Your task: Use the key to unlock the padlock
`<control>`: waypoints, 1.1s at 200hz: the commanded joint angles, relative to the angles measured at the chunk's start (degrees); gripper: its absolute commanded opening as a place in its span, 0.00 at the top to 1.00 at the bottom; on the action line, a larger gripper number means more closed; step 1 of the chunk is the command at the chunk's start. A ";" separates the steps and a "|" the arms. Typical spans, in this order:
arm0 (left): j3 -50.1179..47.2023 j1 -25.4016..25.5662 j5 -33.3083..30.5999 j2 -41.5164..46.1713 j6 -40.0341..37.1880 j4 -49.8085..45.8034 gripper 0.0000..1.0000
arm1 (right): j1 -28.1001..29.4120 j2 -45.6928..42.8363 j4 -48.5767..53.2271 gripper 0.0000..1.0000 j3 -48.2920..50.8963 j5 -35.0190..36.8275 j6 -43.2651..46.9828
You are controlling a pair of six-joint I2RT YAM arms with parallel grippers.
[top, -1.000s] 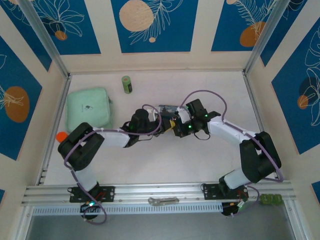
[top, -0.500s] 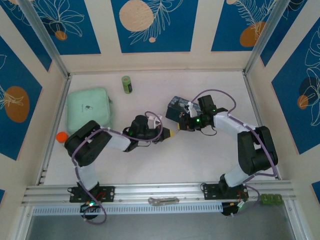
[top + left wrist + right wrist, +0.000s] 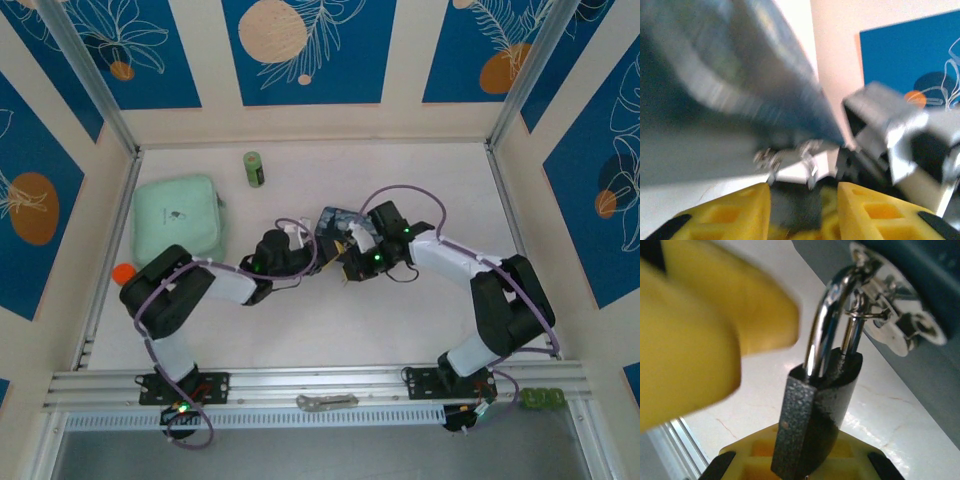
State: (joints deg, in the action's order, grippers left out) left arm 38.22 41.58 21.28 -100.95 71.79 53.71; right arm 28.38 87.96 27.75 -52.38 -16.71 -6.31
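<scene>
- Two arms are meeting at the ctr of the table (image 3: pixel 300 320) in the top view, both wrists crowding round the blue tin (image 3: pixel 333 220).
- R gripper (image 3: pixel 802 462) is clenching the padlock (image 3: pixel 812 415): the dark grey body is standing nearly upright, w/ its bottom end sitting btwn the yellow pads.
- Silvery shackle (image 3: pixel 827 310) is looping up thru the shiny hasp (image 3: pixel 900 322) on the tin's edge, so the lock is hanging on the tin. Both shackle legs are entering the top of the body.
- L gripper (image 3: pixel 802 192) is sitting released, w/ its yellow fingers (image 3: pixel 740 210) parted. A dark grey blur is lying in the gap; can't tell what it is.
- In the R wrist view, one L finger is showing as a yellow blur just beside the shackle, w/ a sliver of table showing btwn them.
- In the L wrist view, the tin is looming blurry above the fingers, w/ small silvery hasp bits just ahead of the tips. R gripper's grey-white housing is sitting at the right.
- Key: too small and blurred to pick out, so can't tell where it is.
- Mint-green pouch (image 3: pixel 175 222) is lying far left, w/ an orange ball (image 3: pixel 123 272) just beside its near corner.
- Green cylinder (image 3: pixel 254 168) is lying near the back wall.
- Flat silvery piece (image 3: pixel 325 402) is lying on the near rail btwn the arm bases.
</scene>
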 commanded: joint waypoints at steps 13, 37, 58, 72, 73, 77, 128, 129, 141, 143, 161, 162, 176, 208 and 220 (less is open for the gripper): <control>-2.38 0.07 -5.38 0.99 1.30 1.95 0.60 | 3.31 0.27 2.16 1.00 -1.49 3.73 6.29; -2.96 0.76 -4.67 -0.84 3.15 5.47 0.59 | 3.44 0.32 1.23 1.00 -2.14 4.05 6.82; -4.33 1.01 -4.56 -1.62 3.72 6.84 0.58 | 3.35 -0.15 0.91 1.00 -2.62 4.57 7.69; -5.37 1.28 -5.01 -1.53 3.79 6.85 0.55 | 2.87 -0.63 0.34 1.00 -2.61 3.54 7.89; -5.45 1.30 -5.01 -1.53 3.75 6.80 0.55 | 2.80 -0.66 0.27 1.00 -2.58 3.44 7.89; -5.59 1.35 -5.03 -1.53 3.73 6.80 0.55 | 2.59 -0.81 -0.02 1.00 -2.52 2.94 7.81; -5.77 1.35 -7.43 -1.02 2.80 6.23 0.50 | 1.54 2.74 3.58 0.98 -5.17 9.63 4.35; -5.73 1.29 -7.54 -1.01 2.77 6.23 0.50 | 1.58 2.74 3.69 0.97 -5.31 9.87 4.18; -5.86 1.14 -8.35 -0.83 2.74 5.96 0.49 | 2.12 4.60 4.70 0.92 -6.68 11.80 2.97; -5.91 1.07 -8.40 -0.83 2.72 6.01 0.49 | 2.23 4.81 4.69 0.91 -6.79 12.19 2.81; -6.43 0.70 -9.35 -0.44 2.87 6.03 0.49 | 3.81 7.28 4.60 0.90 -8.02 16.44 1.16; -6.50 0.69 -9.38 -0.37 2.85 6.00 0.49 | 3.89 7.43 4.60 0.90 -8.10 16.62 1.05; -7.24 0.47 -10.22 0.41 2.84 5.43 0.49 | 5.10 9.20 4.42 0.90 -9.14 19.09 -0.30; -9.29 -0.27 -11.70 2.86 2.54 3.36 0.49 | 7.84 12.12 4.60 0.88 -10.55 24.13 -2.11; -9.51 -0.49 -11.74 3.59 2.30 2.16 0.49 | 8.46 12.71 4.66 0.83 -10.72 24.94 -2.24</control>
State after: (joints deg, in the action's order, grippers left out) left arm 29.50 41.85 11.31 -100.18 75.09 57.14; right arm 35.31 98.98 31.75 -61.67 4.10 -6.63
